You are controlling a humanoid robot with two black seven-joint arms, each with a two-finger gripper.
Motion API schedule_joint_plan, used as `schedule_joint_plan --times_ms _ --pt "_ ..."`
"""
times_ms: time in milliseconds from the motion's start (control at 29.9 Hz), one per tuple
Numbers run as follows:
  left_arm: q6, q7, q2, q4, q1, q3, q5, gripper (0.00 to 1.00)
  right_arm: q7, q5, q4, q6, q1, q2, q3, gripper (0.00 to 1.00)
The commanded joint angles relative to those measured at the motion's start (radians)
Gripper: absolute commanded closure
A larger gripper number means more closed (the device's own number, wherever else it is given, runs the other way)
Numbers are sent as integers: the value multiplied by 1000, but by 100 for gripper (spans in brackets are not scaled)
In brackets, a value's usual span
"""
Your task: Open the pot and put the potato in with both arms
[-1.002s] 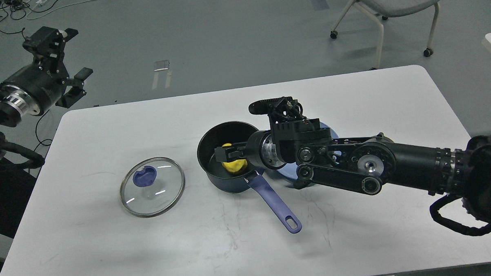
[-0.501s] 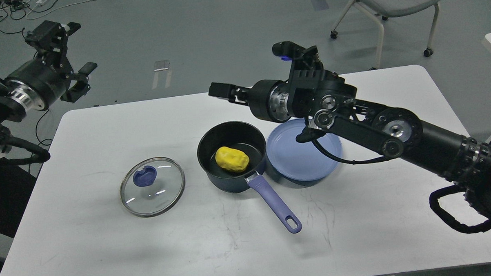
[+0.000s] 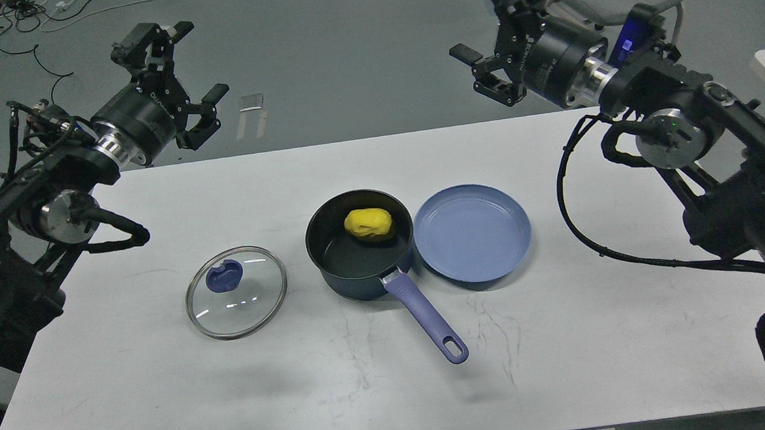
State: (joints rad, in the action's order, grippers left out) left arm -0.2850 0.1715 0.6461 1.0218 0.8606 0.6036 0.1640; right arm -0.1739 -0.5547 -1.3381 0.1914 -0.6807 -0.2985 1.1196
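A dark pot (image 3: 359, 267) with a purple handle (image 3: 427, 321) stands open at the table's middle. A yellow potato (image 3: 368, 223) lies inside it, toward the far wall. The glass lid (image 3: 236, 291) with a blue knob lies flat on the table, left of the pot. My left gripper (image 3: 180, 75) is open and empty, raised beyond the table's far left edge. My right gripper (image 3: 491, 49) is open and empty, raised beyond the far right edge, well away from the pot.
An empty blue plate (image 3: 472, 240) sits against the pot's right side. The white table (image 3: 552, 336) bears only these things. A grey chair (image 3: 617, 3) stands on the floor at the back right; cables lie at the back left.
My right gripper let go of the potato in the pot, then rose and drew back to the far right. The potato shifted toward the pot's far wall. My left arm swung inward.
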Motion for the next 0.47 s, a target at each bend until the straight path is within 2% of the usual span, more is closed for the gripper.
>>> schedule_joint_plan --times_ms 0,100,234,434 --pt "-40 3 -13 4 -75 59 -18 2 -6 45 1 -48 71 -1 55 1" --pt "-68 11 -31 30 -152 105 -18 2 -19 45 -6 -145 102 12 57 1" --pt "-56 14 -71 50 -195 111 -15 2 -10 41 -1 -216 115 19 49 0" --pt "-49 14 -94 49 -195 110 -14 2 -10 45 -15 -211 153 10 57 0"
